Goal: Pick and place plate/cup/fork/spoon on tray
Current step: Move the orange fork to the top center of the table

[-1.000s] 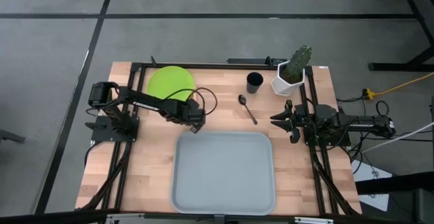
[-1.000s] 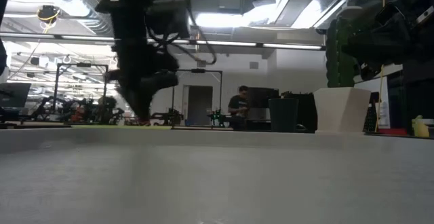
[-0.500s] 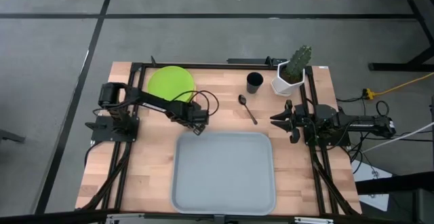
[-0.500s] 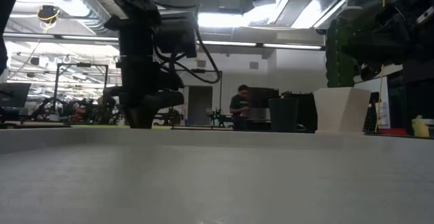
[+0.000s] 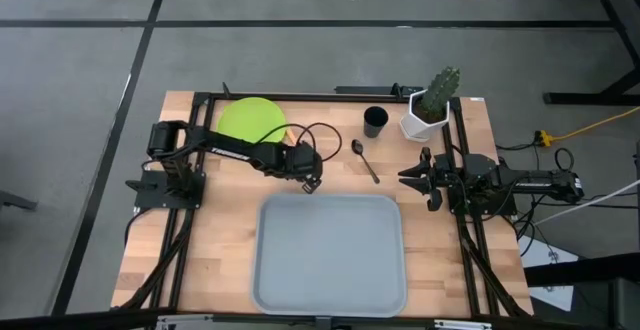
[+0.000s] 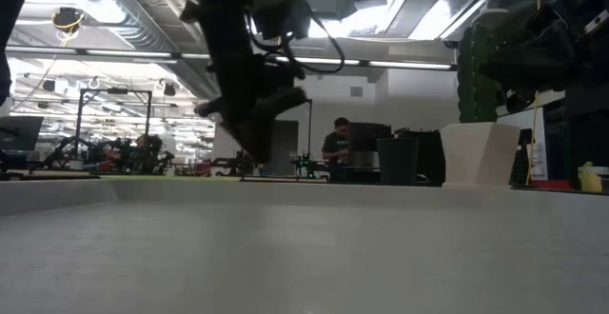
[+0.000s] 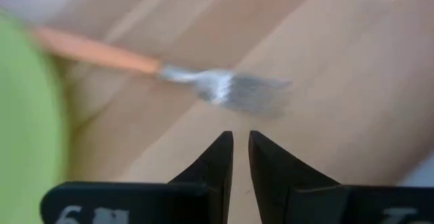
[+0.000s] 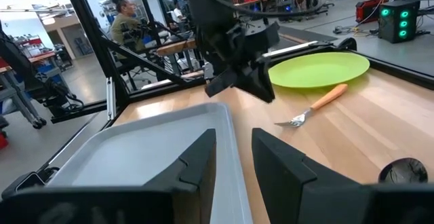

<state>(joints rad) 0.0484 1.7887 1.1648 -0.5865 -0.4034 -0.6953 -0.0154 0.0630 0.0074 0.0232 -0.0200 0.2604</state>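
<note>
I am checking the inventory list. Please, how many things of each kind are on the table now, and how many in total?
Plate: 1
Cup: 1
Fork: 1
Spoon: 1
Tray: 1
Potted cactus: 1
Total: 6

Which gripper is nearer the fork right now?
Left. The left gripper is just beside the fork, nearly shut and empty. The right gripper waits across the table, beyond the spoon.

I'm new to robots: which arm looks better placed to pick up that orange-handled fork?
Probably the left: its gripper hovers right beside the fork, while the right gripper waits across the table.
</note>
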